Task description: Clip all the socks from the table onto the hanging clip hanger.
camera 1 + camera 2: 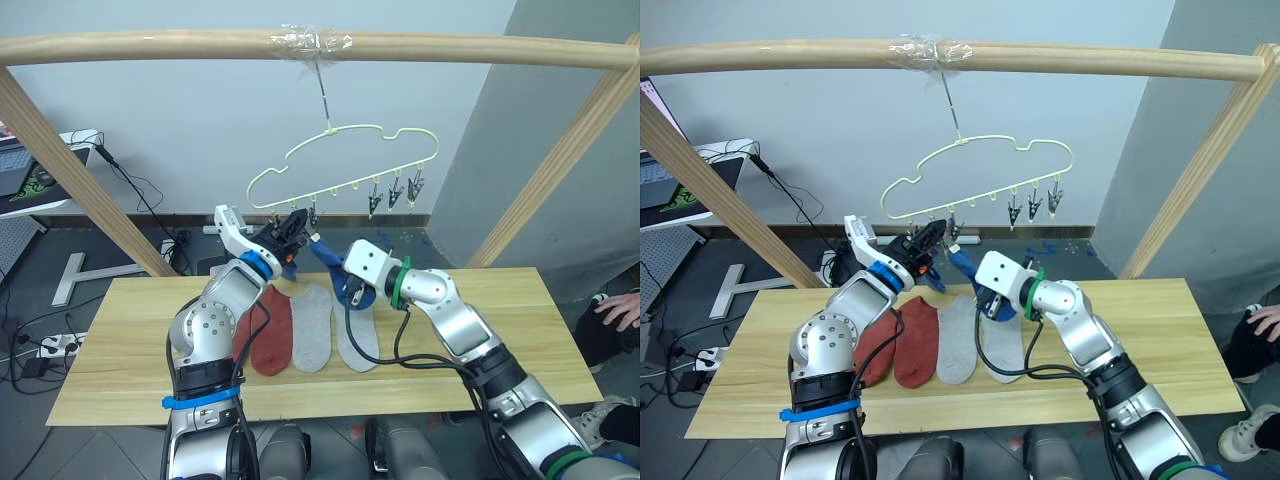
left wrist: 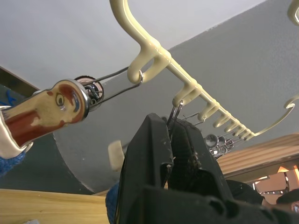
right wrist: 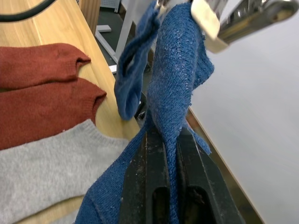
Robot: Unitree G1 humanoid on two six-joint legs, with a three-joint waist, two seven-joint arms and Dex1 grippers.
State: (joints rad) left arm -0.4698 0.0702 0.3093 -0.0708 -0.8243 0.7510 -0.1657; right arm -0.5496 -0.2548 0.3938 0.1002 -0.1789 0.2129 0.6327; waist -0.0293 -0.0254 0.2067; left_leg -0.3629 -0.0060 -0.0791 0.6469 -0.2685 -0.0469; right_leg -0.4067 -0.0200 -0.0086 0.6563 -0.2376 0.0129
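Setting: a pale wall (image 1: 200, 110) is standing behind a round wooden pole frame (image 1: 150, 45); cables (image 1: 140, 195) are trailing over the dark floor beyond the table.
Table (image 1: 540, 330): light wood planks are spanning the lower part of both eye views.
Clip hanger (image 1: 345, 140): the pale yellow-green wire hanger is hanging by its hook from the taped middle of the top pole; three dark clips (image 1: 395, 192) are dangling free near its right end.
Socks on the table: two rust-red socks (image 1: 902, 342) and two light grey socks (image 1: 958, 340) are lying side by side, touching, between the two arms.
Blue sock (image 3: 175, 74): it is stretching upward from the right gripper toward the hanger's left clips, off the tabletop.
Right gripper (image 3: 169, 154): its black fingers are pinching together on the blue sock's knit.
Left gripper (image 1: 292, 226): it is reaching up to the hanger's lower edge, its fingers (image 2: 154, 149) pressing together around a metal clip (image 2: 175, 114), just beside the blue sock's upper end.
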